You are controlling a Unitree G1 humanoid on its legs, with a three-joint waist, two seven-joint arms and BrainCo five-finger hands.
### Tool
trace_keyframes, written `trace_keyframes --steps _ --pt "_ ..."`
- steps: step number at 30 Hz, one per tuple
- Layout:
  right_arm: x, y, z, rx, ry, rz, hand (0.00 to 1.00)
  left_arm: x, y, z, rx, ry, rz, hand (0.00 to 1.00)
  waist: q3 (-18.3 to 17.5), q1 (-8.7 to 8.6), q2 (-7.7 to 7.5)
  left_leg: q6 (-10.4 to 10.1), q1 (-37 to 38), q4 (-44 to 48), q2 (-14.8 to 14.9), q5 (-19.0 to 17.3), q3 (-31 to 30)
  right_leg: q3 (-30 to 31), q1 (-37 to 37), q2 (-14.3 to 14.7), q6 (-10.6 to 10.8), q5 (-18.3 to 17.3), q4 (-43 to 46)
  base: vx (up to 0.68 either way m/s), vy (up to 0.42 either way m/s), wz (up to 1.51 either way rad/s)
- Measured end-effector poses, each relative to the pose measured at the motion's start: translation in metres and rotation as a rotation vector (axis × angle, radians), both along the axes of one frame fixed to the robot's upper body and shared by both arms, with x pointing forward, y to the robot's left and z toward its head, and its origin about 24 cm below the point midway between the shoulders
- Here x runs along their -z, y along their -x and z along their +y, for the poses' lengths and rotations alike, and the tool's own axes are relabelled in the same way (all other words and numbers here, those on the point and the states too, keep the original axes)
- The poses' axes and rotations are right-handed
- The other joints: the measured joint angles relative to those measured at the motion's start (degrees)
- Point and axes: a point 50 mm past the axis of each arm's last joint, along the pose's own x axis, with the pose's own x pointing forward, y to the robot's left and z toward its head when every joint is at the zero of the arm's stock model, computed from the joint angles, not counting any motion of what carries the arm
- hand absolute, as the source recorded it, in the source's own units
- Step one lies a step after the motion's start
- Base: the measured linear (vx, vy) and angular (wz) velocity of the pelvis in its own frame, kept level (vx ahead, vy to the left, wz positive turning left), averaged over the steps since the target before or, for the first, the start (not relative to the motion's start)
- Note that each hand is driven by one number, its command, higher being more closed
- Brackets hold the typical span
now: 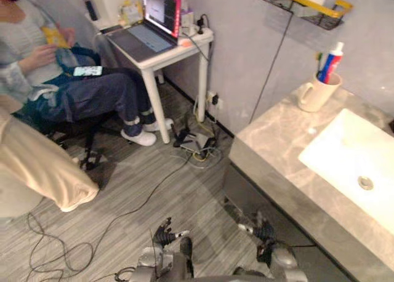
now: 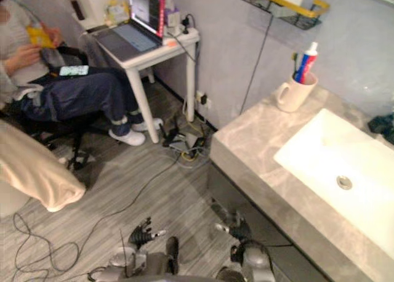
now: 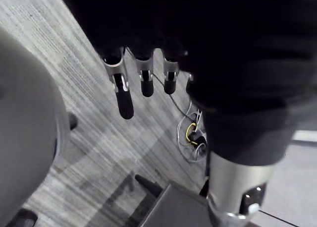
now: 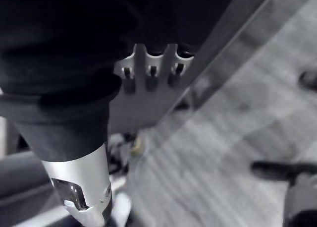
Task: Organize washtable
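Room: grey plank floor [image 1: 154, 189], grey wall, and off on the robot's left a person [image 1: 74, 91] sitting at a small white table [image 1: 178, 51] with a laptop [image 1: 154, 23] open on it.
Washtable: the marble washtable [image 1: 277, 140] fills the right side, its front edge running from the near right away to a corner by the wall; a white sink [image 1: 326, 140] is sunk into it.
Things to tidy: a cream mug [image 1: 317, 94] stands upright at the far corner of the top, against the wall, handle turned left, with a red, white and blue toothpaste tube [image 1: 332, 60] standing cap-up in it. A yellow-rimmed wire shelf [image 1: 305, 8] hangs on the wall above. Something dark [image 2: 383, 125] lies beyond the sink; I can't tell what.
Left hand: the left hand [image 1: 166, 236] hangs low over the floor, fingers [image 3: 124, 95] loose and straight, nothing in them.
Right hand: the right hand [image 1: 261, 231] is down by the washtable's front face, fingers [image 4: 151, 78] relaxed, empty too.
Key relation: the mug lies up, ahead and to the right of both hands, well apart from them; the right hand is the nearer.
Judgement: nothing taken up yet, and the reach looks like the right arm's job, lifting well above the counter edge first.
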Motion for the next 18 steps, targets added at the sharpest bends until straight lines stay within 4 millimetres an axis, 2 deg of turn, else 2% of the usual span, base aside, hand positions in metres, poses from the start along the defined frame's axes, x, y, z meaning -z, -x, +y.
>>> trace_keyframes --steps 1,2,3,4,6,7,8,9,10,11,12,13,14,16,18 --pt "0.006 0.002 -0.005 0.045 0.003 0.035 0.00 0.001 0.000 0.001 0.010 -0.010 0.010 0.00 -0.7 0.06 -0.09 0.2 0.5 0.4 -1.9 -1.2 -0.9 0.5 0.0 -2.0 2.1 -0.7 2.7 0.18 0.226 0.55" --pt "0.010 0.006 -0.014 0.085 0.024 0.067 0.00 0.002 -0.001 -0.001 0.012 -0.006 0.015 0.00 -0.8 0.29 -1.14 1.1 1.7 -0.1 -4.2 -1.7 -1.6 2.9 -1.6 -4.6 -0.1 0.2 9.6 0.15 0.165 0.53" --pt "0.010 0.007 -0.017 0.096 0.038 0.072 0.00 0.003 0.000 0.001 0.013 -0.011 0.022 0.00 -0.8 0.40 -0.74 1.6 2.4 -0.1 -4.6 -1.8 -2.2 4.6 -3.2 -5.3 -1.0 0.9 13.8 0.23 0.212 0.66" --pt "0.009 0.005 -0.019 0.112 0.047 0.070 0.00 0.005 0.003 0.005 0.014 -0.021 0.041 0.00 -0.5 0.24 -0.23 2.5 3.7 -0.1 -5.2 -1.5 -4.3 8.5 -6.2 -5.1 -2.9 2.0 21.1 0.25 0.201 0.74" --pt "0.009 0.004 -0.016 0.108 0.052 0.065 0.00 0.006 0.006 0.011 0.013 -0.041 0.056 0.00 -0.5 0.02 -0.43 3.1 5.2 -0.6 -5.6 -1.4 -7.6 13.0 -8.6 -1.3 -2.4 -0.8 25.5 0.29 0.135 0.82" --pt "0.009 0.005 -0.015 0.090 0.069 0.065 0.00 0.005 0.004 0.012 0.012 -0.042 0.053 0.00 -0.1 -0.09 -0.12 3.3 5.9 -1.2 -5.7 -1.1 -9.5 14.5 -9.4 1.4 -2.9 -2.2 24.6 0.26 0.027 1.07" --pt "0.008 0.004 -0.014 0.069 0.087 0.061 0.00 0.004 0.001 0.010 0.013 -0.037 0.043 0.00 0.0 -0.11 -0.79 3.1 7.0 -2.1 -6.1 -0.7 -12.4 16.6 -10.2 4.7 -3.6 -3.2 21.9 0.25 -0.005 1.46" --pt "0.008 0.006 -0.014 0.044 0.102 0.060 0.00 0.004 -0.003 0.007 0.023 -0.034 0.036 0.00 0.2 -0.20 -0.46 2.6 7.7 -3.0 -6.8 -0.3 -15.8 19.4 -11.7 8.0 -4.1 -3.4 18.9 0.24 -0.026 1.43" --pt "0.007 0.007 -0.015 0.036 0.111 0.055 0.00 0.004 -0.005 0.005 0.026 -0.031 0.035 0.00 0.3 -0.38 -0.45 2.4 8.3 -3.3 -7.1 -0.1 -17.5 21.0 -12.3 9.5 -4.1 -3.4 17.5 0.22 -0.059 1.62" --pt "0.007 0.010 -0.015 0.025 0.125 0.052 0.00 0.004 -0.006 0.002 0.033 -0.027 0.039 0.00 0.5 -1.48 -0.73 1.7 9.6 -3.6 -8.1 0.3 -21.3 25.0 -12.5 11.7 -4.3 -3.2 13.8 0.22 -0.088 1.79" --pt "0.005 0.014 -0.013 0.015 0.132 0.040 0.00 0.005 -0.006 -0.001 0.053 -0.029 0.044 0.00 0.6 -1.81 -1.58 1.5 11.5 -4.0 -10.1 0.4 -24.3 27.1 -12.0 11.9 -5.7 1.4 8.3 0.23 -0.099 1.68" --pt "0.002 0.015 -0.009 -0.001 0.136 0.022 0.00 0.005 -0.006 -0.002 0.059 -0.031 0.044 0.00 0.5 -1.74 -3.02 1.3 12.3 -4.1 -11.5 0.2 -25.2 27.3 -12.4 10.9 -7.5 6.9 6.0 0.26 -0.122 1.32" --pt "-0.003 0.017 -0.009 -0.046 0.162 -0.010 0.00 0.007 -0.005 -0.006 0.054 -0.024 0.054 0.00 0.8 -1.54 -1.98 0.8 12.5 -3.6 -11.2 -0.1 -27.0 26.2 -11.5 10.7 -8.0 6.2 6.7 0.30 -0.111 0.64" --pt "-0.018 0.007 0.002 -0.126 0.183 -0.099 0.00 0.006 -0.006 -0.008 0.051 -0.027 0.041 0.00 0.4 -1.31 0.02 0.1 11.5 -4.3 -10.2 -0.2 -27.9 25.2 -10.3 10.8 -8.7 6.9 3.6 0.24 -0.081 0.38" --pt "-0.019 0.004 0.014 -0.171 0.180 -0.108 0.00 0.005 -0.010 -0.008 0.052 -0.034 0.028 0.00 0.5 -1.98 -0.20 -1.2 11.0 -6.6 -9.4 0.7 -31.3 21.4 -9.1 10.6 -9.1 7.6 0.6 0.15 -0.082 0.70"
